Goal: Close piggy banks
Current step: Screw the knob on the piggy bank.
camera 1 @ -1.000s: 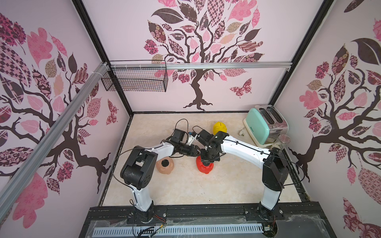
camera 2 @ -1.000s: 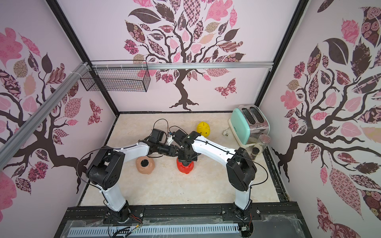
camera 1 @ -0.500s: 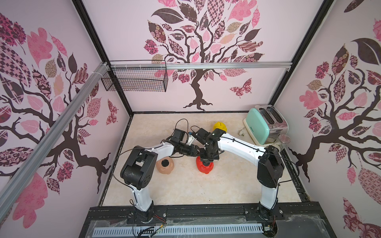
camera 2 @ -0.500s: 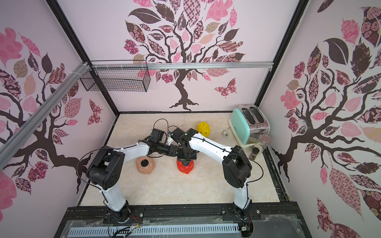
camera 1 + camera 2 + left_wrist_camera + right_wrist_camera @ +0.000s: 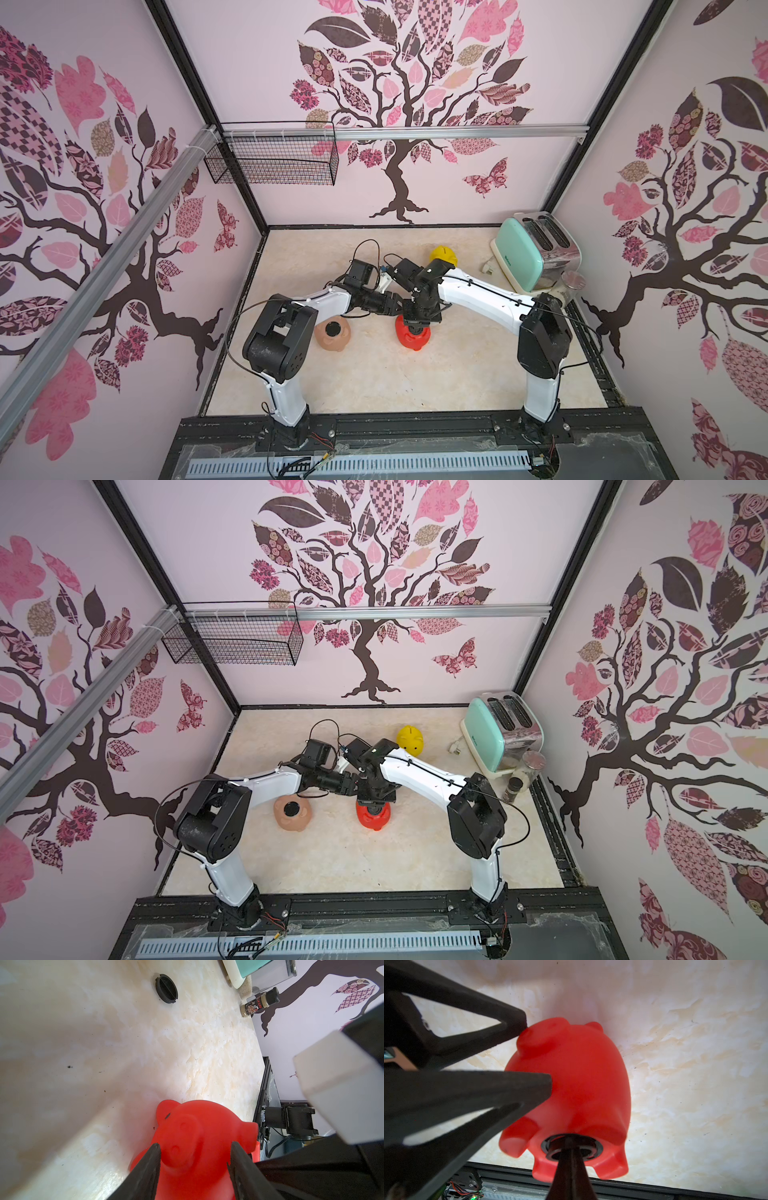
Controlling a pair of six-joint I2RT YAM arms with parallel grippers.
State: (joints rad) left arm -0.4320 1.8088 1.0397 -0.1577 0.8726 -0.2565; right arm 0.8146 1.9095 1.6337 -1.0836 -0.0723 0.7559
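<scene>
The red piggy bank [image 5: 412,337] [image 5: 372,817] lies belly up mid-table. My left gripper [image 5: 195,1147] is shut on its head, one finger on each side of the snout. My right gripper [image 5: 572,1142] [image 5: 417,326] comes down from above, shut, with its tips pressed into the black plug [image 5: 588,1150] seated in the belly hole. The peach-pink piggy bank [image 5: 332,332] lies to the left under my left arm, a black plug in its belly. The yellow piggy bank [image 5: 410,739] stands upright farther back.
A loose black plug [image 5: 166,988] lies on the table beyond the red bank. A mint-green toaster [image 5: 532,253], a glass jar [image 5: 571,282] and a spice bottle [image 5: 513,789] stand at the back right. A wire basket [image 5: 274,160] hangs on the back-left wall.
My right arm's elbow has swung slightly to the left while its tips stay on the red bank's belly. The left arm and the banks have not moved.
</scene>
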